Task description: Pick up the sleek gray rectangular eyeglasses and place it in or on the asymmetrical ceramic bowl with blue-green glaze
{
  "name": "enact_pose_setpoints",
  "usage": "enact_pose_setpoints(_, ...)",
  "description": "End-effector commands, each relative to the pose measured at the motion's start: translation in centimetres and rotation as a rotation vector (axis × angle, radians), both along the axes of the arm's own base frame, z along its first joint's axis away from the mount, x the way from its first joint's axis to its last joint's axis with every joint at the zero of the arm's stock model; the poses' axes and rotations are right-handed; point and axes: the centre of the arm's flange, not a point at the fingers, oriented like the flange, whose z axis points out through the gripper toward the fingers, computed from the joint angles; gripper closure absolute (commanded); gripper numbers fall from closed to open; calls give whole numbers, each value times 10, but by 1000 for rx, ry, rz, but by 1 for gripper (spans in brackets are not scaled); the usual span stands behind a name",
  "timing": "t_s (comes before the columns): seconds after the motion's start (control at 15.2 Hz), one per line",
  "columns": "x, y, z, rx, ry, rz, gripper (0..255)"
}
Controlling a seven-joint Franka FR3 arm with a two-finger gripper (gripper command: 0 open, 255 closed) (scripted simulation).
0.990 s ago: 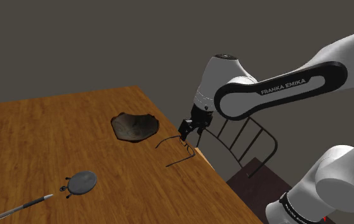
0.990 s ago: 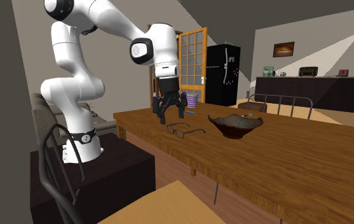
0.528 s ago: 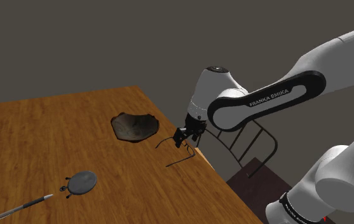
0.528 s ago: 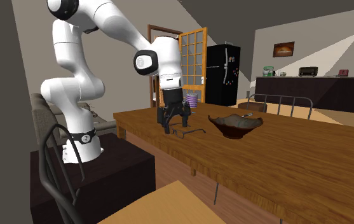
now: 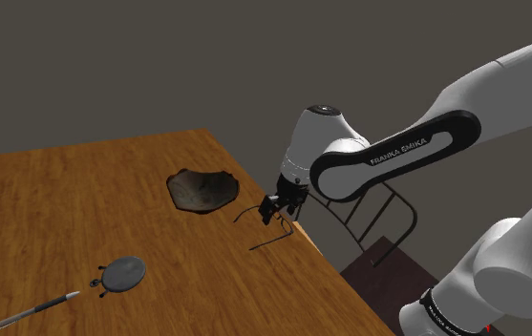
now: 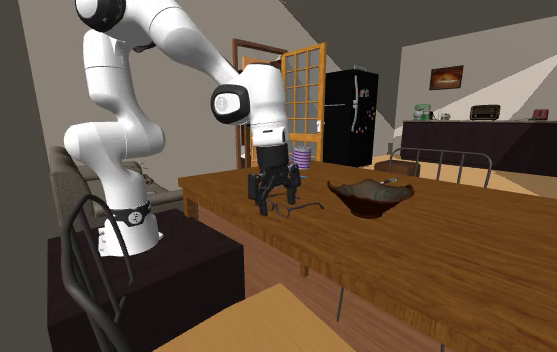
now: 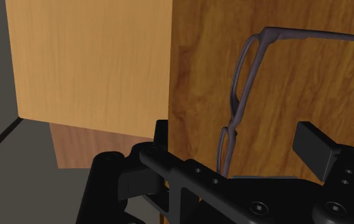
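My fingers stand wide astride thin gray eyeglasses at the wood-grain desk edge, with the dark ragged-rimmed bowl at the shoulder view's ten o'clock.

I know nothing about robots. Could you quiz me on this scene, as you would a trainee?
1. True or false: the jaws are shut on the eyeglasses.
2. In the shoulder view, on which side of the eyeglasses does the bowl lie? A left, B right, C beneath them.
3. Fill in: the long thin thing lying on the table at that view's lower left is a ____.
Key: 1 false, the jaws stand open either side of the frame; 2 A; 3 pen.
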Motion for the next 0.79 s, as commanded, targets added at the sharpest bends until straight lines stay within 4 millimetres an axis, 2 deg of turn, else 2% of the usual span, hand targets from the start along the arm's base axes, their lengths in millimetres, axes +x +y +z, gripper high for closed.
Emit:
enact_pose_setpoints(0.0,0,0,0,0,0,0,0)
enact_pose_setpoints(0.07,0,0,0,0,0,0,255)
enact_pose_setpoints(0.66,0,0,0,0,0,0,255)
enact_pose_setpoints(0.73,0,0,5,0,0,0,255)
